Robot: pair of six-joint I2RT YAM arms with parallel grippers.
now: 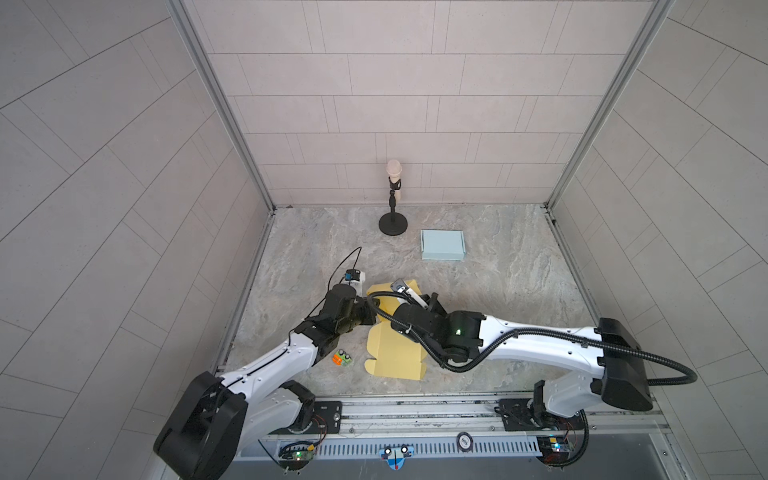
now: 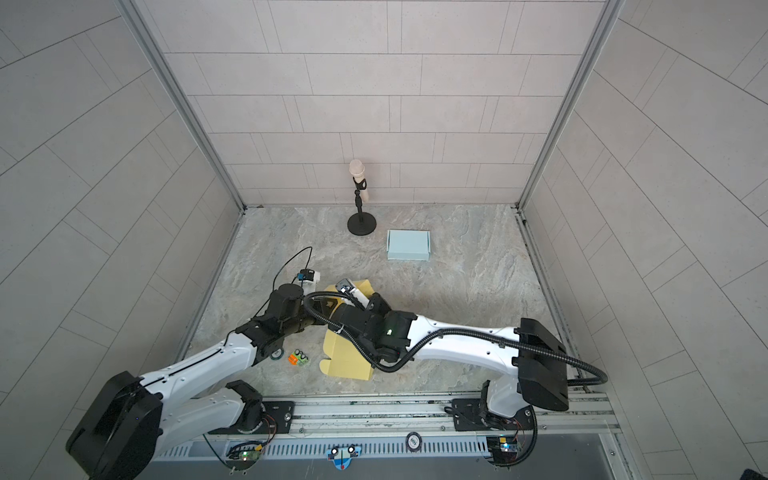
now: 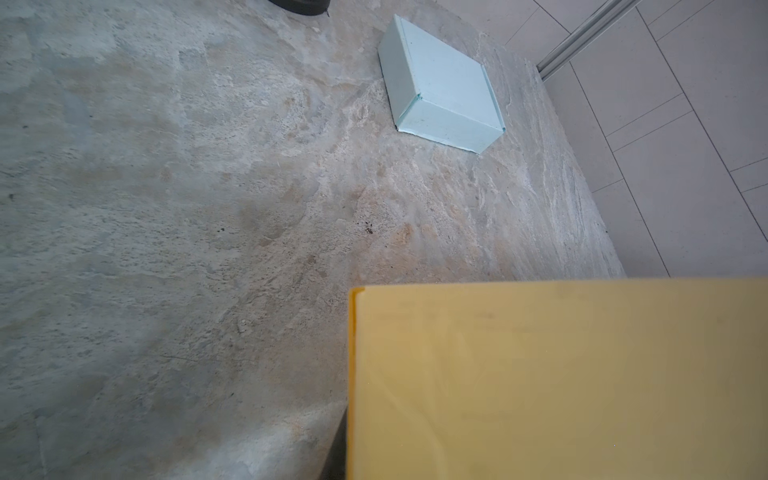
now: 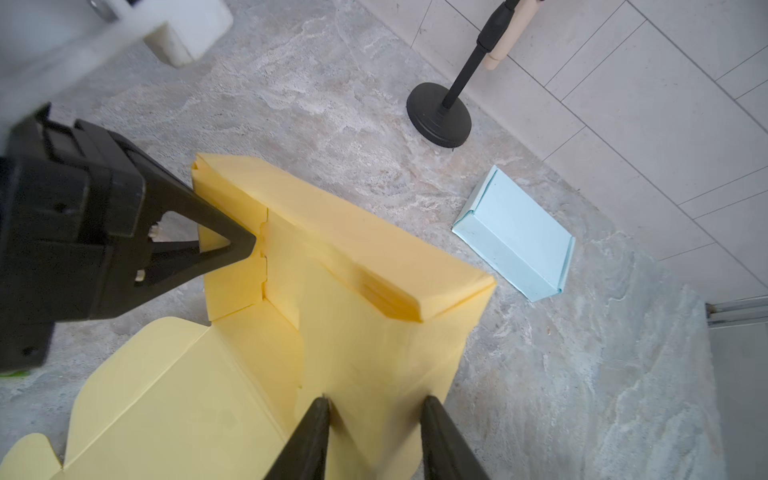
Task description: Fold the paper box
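Yellow box half up, both hands at it

In both top views the yellow paper box [image 1: 395,357] sits near-centre on the counter [image 1: 519,291], long axis running near to far, flat lid panel nearest. Left wrist view: just a raised yellow wall up close, no fingers showing. Right wrist view: left hand [image 4: 245,245] pressed together, tip on the box's left wall; right hand [image 4: 376,419] spread at the right side, so I'd guess that wall gets folded next.

Two paper boxes are counted on the worktop [image 1: 498,291]: one yellow paper box [image 1: 395,359] and one light blue paper box [image 1: 442,245]. One microphone on a stand [image 1: 393,168] and one small green-and-orange object [image 1: 343,358] are also counted.
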